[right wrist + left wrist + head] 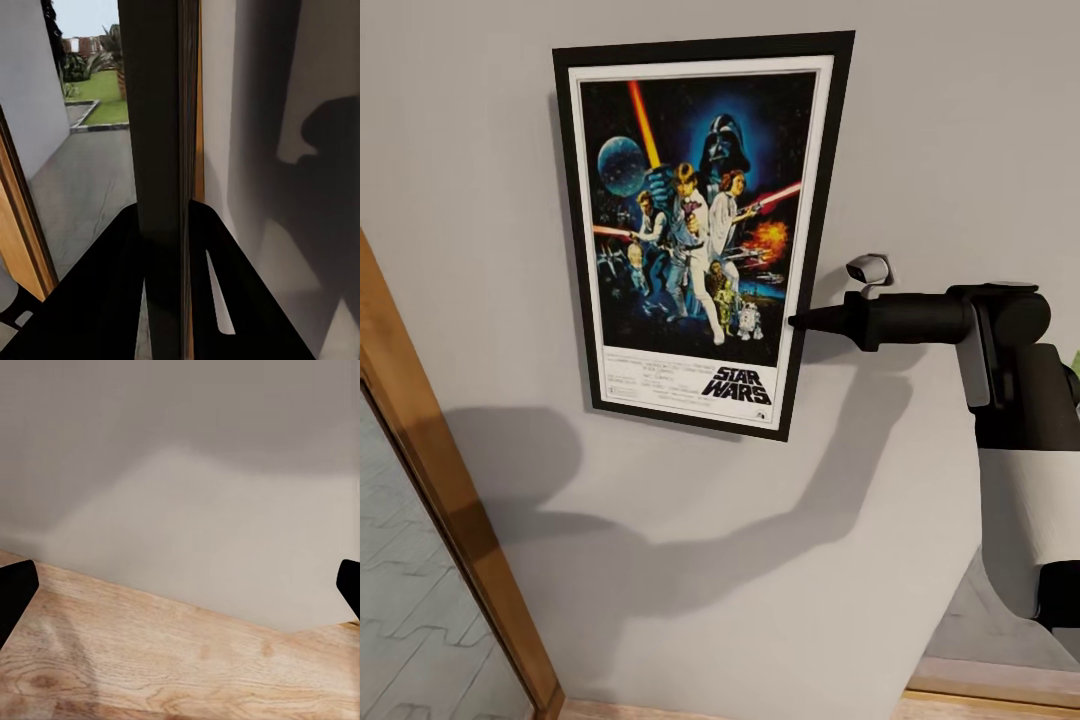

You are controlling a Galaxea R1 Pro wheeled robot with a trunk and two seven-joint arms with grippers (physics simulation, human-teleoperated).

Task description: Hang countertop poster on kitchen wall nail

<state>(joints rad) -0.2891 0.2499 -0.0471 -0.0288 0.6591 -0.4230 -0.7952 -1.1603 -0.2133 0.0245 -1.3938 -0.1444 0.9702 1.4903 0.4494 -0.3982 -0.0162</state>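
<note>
So the biggest thing here is the pale grey wall [920, 130], taking up most of the head view with plenty of bare surface above, below and to the right of the poster. The poster [695, 235] is held a little off that wall, upright but tilted a bit, its black frame edges all showing, with the "STAR WARS" logo down at the bottom. Left of it there's a wooden door frame [445, 500] running diagonally, well apart from the poster's left edge, and a light tiled floor shows past it. A big arm shadow falls on the wall below the poster. The right arm [1000, 340] comes in from the right edge, and the right hand [800, 322] meets the poster's right edge down near the lower corner. In the right wrist view the poster's edge [161, 150] runs straight through between the two black fingers [232, 292], which are closed in narrow on it, so it's gripping the frame by its side. Past the frame in that view there's a paved path and a green garden, with the wall on the other side. The left hand [180, 585] hangs spread wide with nothing between its tips, facing the wall over a wooden floor [165, 667].
</note>
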